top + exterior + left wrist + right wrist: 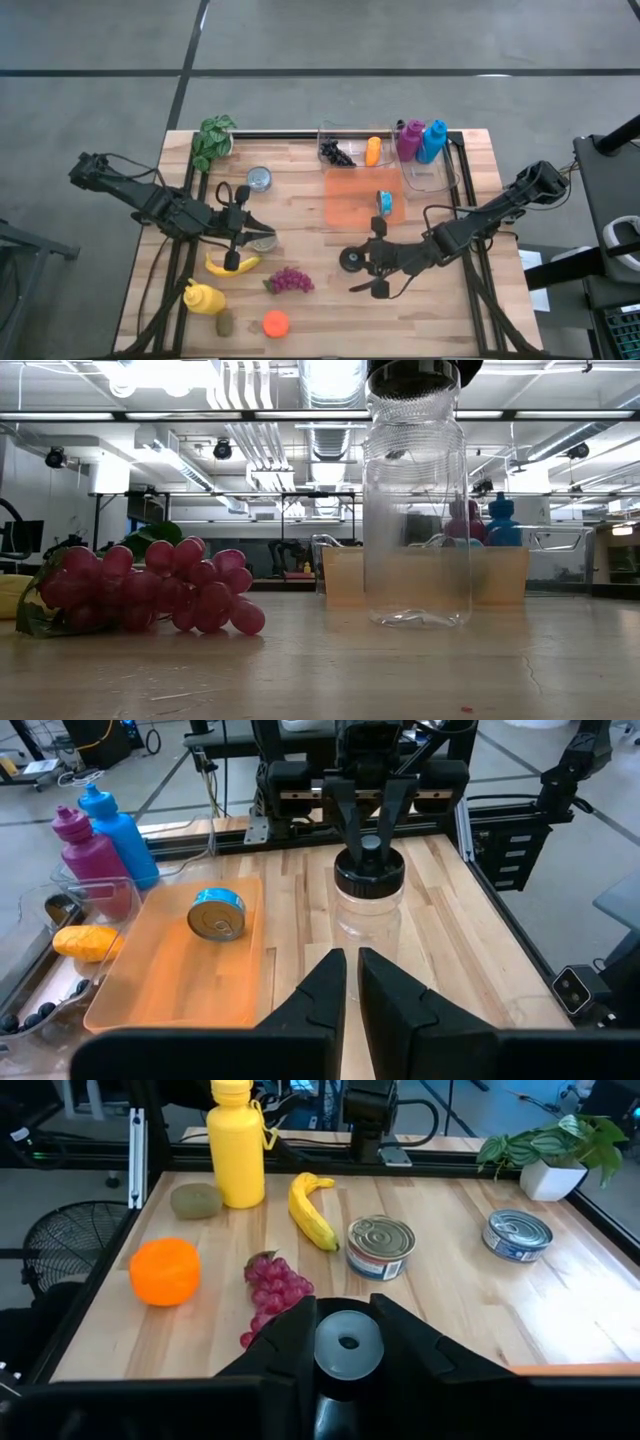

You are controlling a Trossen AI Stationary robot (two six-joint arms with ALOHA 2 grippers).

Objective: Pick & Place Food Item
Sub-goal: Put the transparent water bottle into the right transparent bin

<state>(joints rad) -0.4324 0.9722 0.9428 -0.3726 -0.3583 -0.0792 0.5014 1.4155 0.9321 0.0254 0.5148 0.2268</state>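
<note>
The jar's (367, 910) lid (348, 1342) is grasped by the right end effector (370, 838); the left end effector (351, 982) is clenched. A can (216, 913) is held in the orange tray (170, 985).

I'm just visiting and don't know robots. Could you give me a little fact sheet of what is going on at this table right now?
Setting: wooden table with toy food and two dark arms
Right gripper: closed on the black lid of a clear jar, which stands upright on the table
Left gripper: shut, holding nothing, pointing towards the jar
Jar contents: looks empty
Nearby food: grapes, banana, orange
Orange tray: holds one blue can
</note>
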